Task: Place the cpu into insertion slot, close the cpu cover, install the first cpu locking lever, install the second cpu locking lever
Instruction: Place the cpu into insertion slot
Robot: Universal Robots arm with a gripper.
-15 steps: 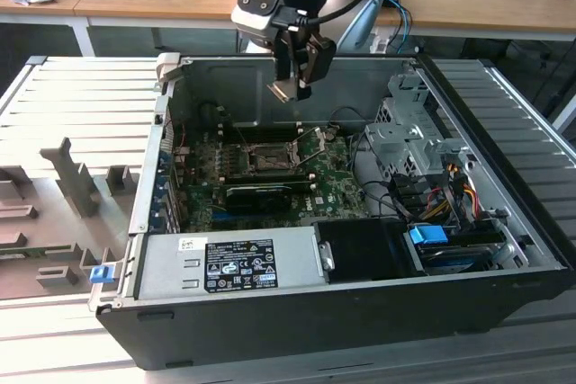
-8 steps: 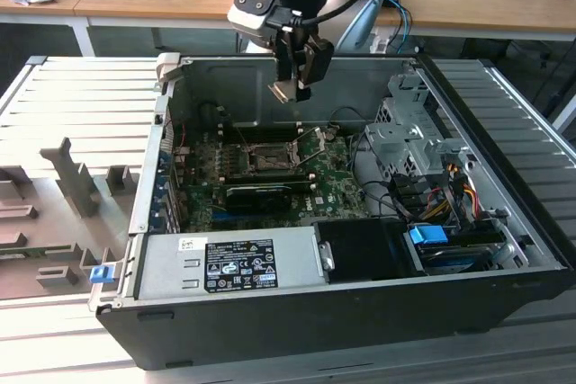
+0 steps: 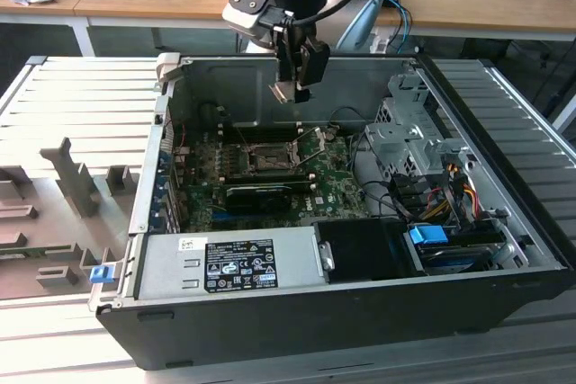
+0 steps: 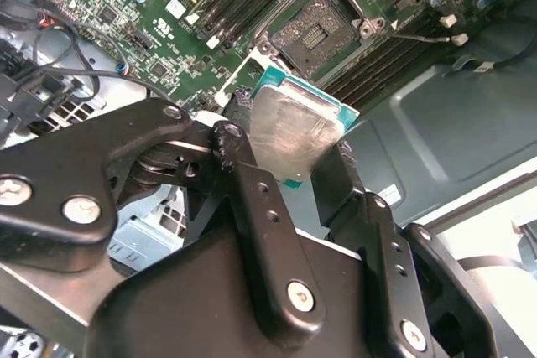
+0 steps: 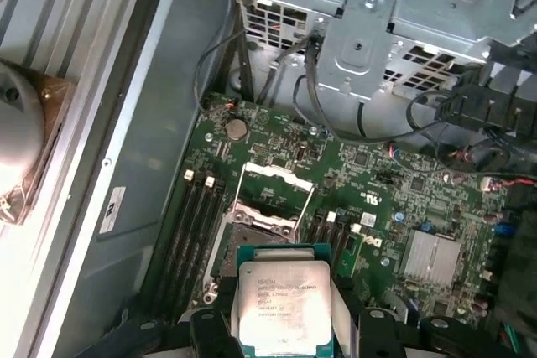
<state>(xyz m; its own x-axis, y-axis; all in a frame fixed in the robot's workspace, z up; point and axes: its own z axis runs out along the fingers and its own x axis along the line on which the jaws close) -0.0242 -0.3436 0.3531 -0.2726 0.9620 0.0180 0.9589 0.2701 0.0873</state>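
Silvery cpu [image 4: 295, 123], clamped in the gripper [image 4: 287, 153], hangs above the open insertion slot [image 4: 315, 31].

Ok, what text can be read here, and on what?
Silvery-grey square cpu in the black gripper: lines of dark print, too blurred to read.
Black label on the grey power supply box: too small to read.
Green motherboard: white marks, too small; one brand logo, not quoted.
White sticker on the grey case wall: blurred, unreadable.
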